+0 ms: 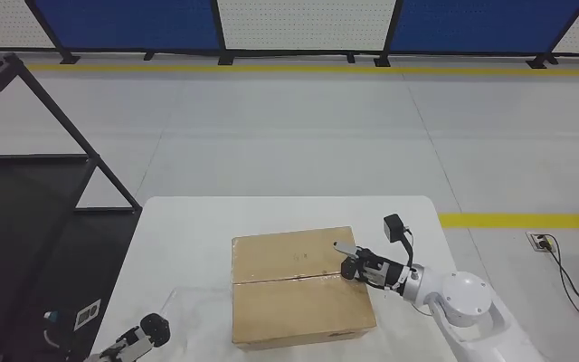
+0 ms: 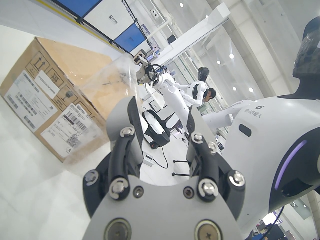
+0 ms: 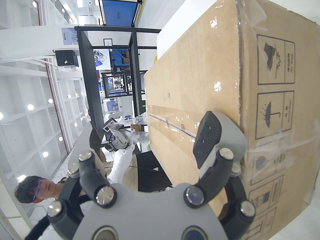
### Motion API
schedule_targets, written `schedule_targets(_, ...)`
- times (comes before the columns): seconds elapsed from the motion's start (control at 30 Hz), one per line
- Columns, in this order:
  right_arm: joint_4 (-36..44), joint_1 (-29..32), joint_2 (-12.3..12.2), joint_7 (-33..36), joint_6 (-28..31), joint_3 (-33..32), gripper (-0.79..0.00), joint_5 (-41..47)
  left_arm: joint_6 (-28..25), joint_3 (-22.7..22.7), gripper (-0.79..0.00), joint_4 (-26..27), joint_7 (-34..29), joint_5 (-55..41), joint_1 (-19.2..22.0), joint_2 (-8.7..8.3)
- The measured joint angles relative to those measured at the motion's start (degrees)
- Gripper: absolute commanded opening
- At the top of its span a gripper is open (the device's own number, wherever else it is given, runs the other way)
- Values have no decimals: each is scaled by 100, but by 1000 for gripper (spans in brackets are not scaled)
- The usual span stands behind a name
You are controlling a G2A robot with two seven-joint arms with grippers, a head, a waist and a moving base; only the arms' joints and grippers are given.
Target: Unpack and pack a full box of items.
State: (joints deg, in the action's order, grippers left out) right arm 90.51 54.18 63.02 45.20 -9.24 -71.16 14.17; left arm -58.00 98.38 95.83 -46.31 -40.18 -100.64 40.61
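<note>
A closed cardboard box (image 1: 298,285) stands in the middle of the white table (image 1: 181,244), its top flaps meeting at a taped seam (image 3: 172,123). My right gripper (image 1: 346,258) is at the box's right edge, level with the seam, and it is open. In the right wrist view one pad (image 3: 207,138) lies over the box top (image 3: 200,76) close to the seam, and the right gripper (image 3: 150,136) holds nothing. My left gripper (image 1: 152,331) is low at the table's front left corner, apart from the box (image 2: 50,88). The left gripper (image 2: 162,118) is open with nothing in it.
Clear tape film (image 2: 117,76) sticks up loosely at the box corner nearest the left gripper. A black metal rack (image 1: 54,208) stands left of the table. Bare table surface lies left of and behind the box. Blue partitions (image 1: 127,23) line the far floor.
</note>
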Motion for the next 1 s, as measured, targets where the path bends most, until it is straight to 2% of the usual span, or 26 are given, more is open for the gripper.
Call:
schedule_targets(0.03, 0, 0, 0, 0, 0, 0, 0, 0, 0, 113, 0, -124, -1, -350, -152, 4)
schedule_targets(0.13, 0, 0, 0, 0, 0, 0, 0, 0, 0, 140, 0, -151, -2, -791, -203, 2)
schedule_targets(0.73, 0, 0, 0, 0, 0, 0, 0, 0, 8, 133, 0, -140, 6, -775, -189, 4)
schedule_targets(0.83, 0, 0, 0, 0, 0, 0, 0, 0, 203, 146, 0, -108, 178, -979, -144, 33)
schedule_targets(1.0, 0, 0, 0, 0, 0, 0, 0, 0, 337, 21, 0, 57, -132, -953, -194, 79)
